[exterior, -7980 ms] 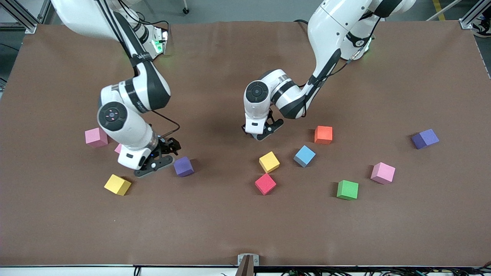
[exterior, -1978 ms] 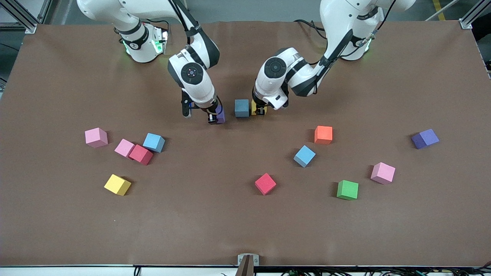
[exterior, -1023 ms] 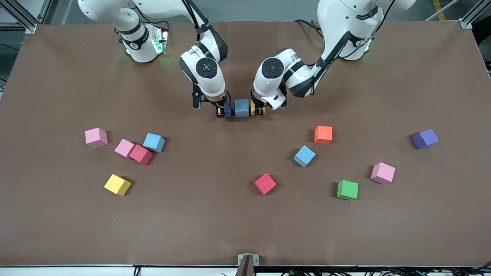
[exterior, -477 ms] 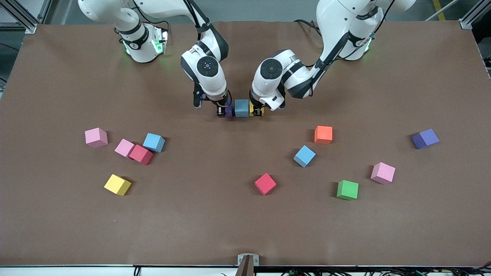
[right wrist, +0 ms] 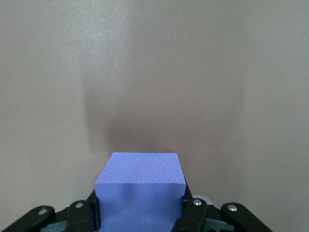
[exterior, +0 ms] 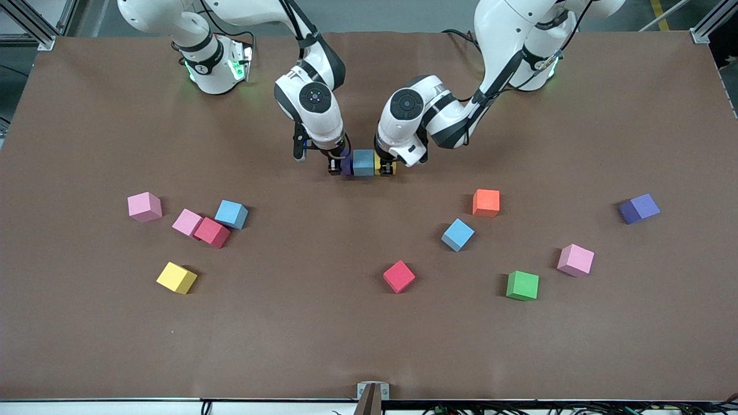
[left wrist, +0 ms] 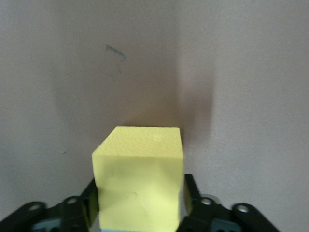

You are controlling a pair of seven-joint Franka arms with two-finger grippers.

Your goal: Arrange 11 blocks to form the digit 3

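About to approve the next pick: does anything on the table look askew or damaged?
Nothing stands out. The left claw is letting go of a yellow block and the right claw holds a purple block, both flush beside the blue block.

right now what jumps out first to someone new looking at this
Both arms meet at mid-table, putting a row together: the right gripper holds a purple block, the left gripper is letting go of a yellow block, against a blue block between them. Loose coloured blocks lie scattered nearer the camera, such as the green block.
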